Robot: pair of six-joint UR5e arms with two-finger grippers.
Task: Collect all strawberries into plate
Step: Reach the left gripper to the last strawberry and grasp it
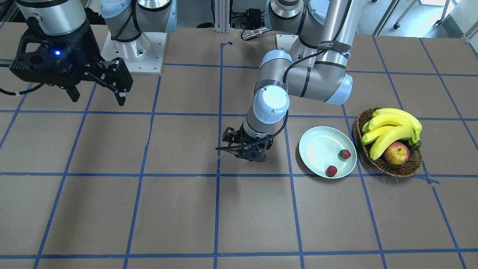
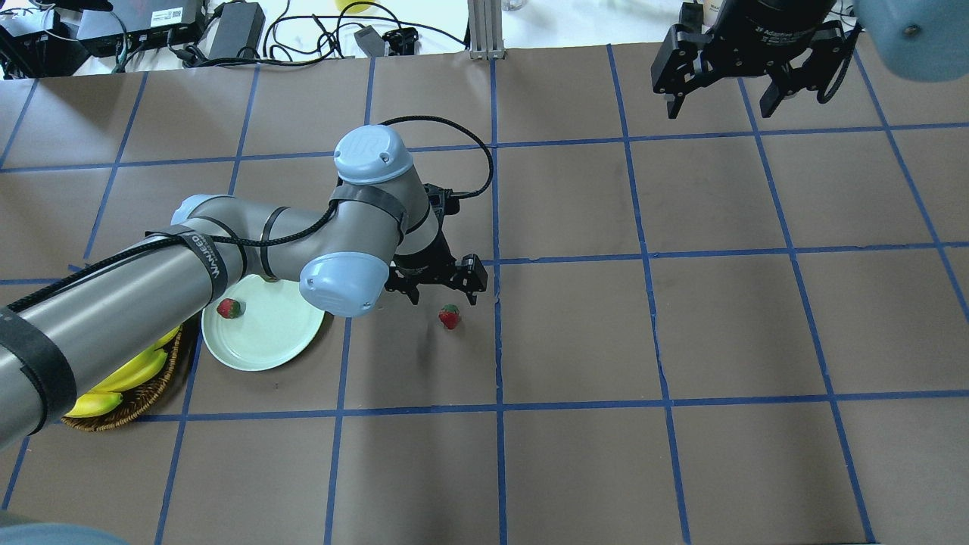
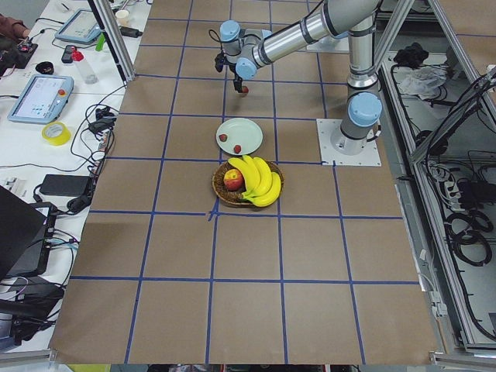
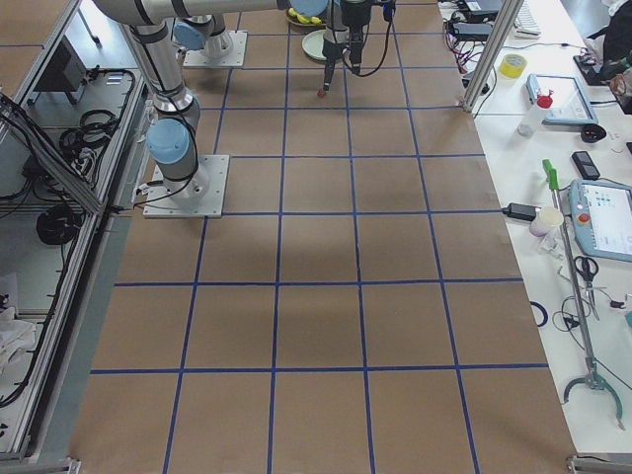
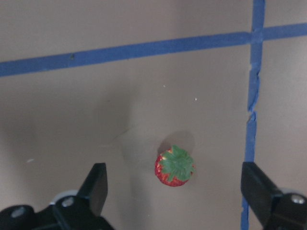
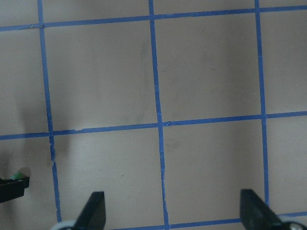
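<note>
Two strawberries (image 1: 344, 153): we see them on the plate (image 1: 317, 144).
Third strawberry (image 5: 175, 166): on table (image 1: 112, 209), under left gripper (image 2: 443, 294), spread.
Right gripper (image 2: 721, 106): spread.

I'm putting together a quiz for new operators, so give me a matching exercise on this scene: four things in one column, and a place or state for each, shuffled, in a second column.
Column one:
1. loose strawberry
2. apple
3. plate
4. right end effector

Column two:
A. in the wicker basket, beside the bananas
B. holds two strawberries
C. on the bare table, under the open left end effector
D. open and empty, far from all the fruit

Pairs: 1-C, 2-A, 3-B, 4-D
</note>
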